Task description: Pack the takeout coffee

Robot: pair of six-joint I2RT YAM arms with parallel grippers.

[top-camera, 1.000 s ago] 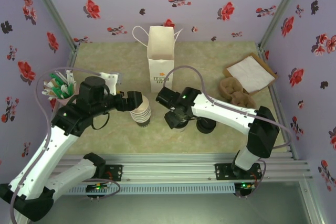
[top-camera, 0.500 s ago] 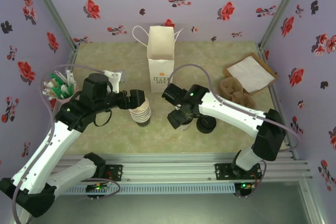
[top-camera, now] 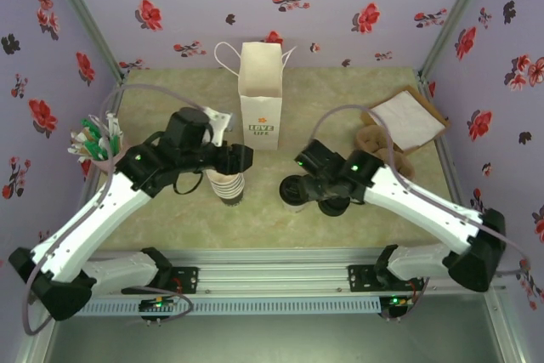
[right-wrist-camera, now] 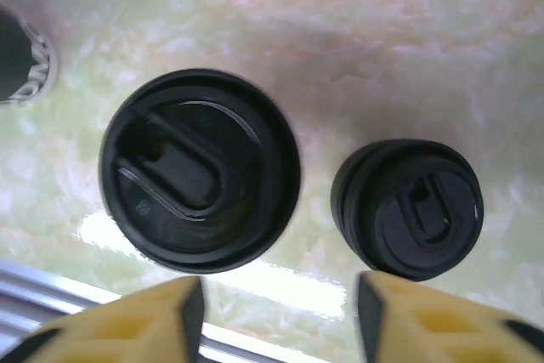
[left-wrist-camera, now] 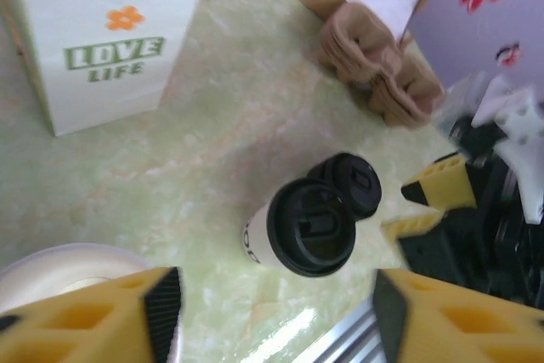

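Beside the lid stack [right-wrist-camera: 408,210], the takeout coffee [right-wrist-camera: 200,180]; left gripper [left-wrist-camera: 274,310] and right gripper [right-wrist-camera: 279,305] apart, empty.

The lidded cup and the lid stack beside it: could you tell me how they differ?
The cup has a pale paper body under one lid; the lid stack is black throughout, in ribbed layers. The cup looks taller than the stack, and its top wider. Both have round black tops with a sip tab and stand on the table.

We are seeing bright, even light; glare is streaking the desk [right-wrist-camera: 280,291] at lower centre, and shadows are falling soft.
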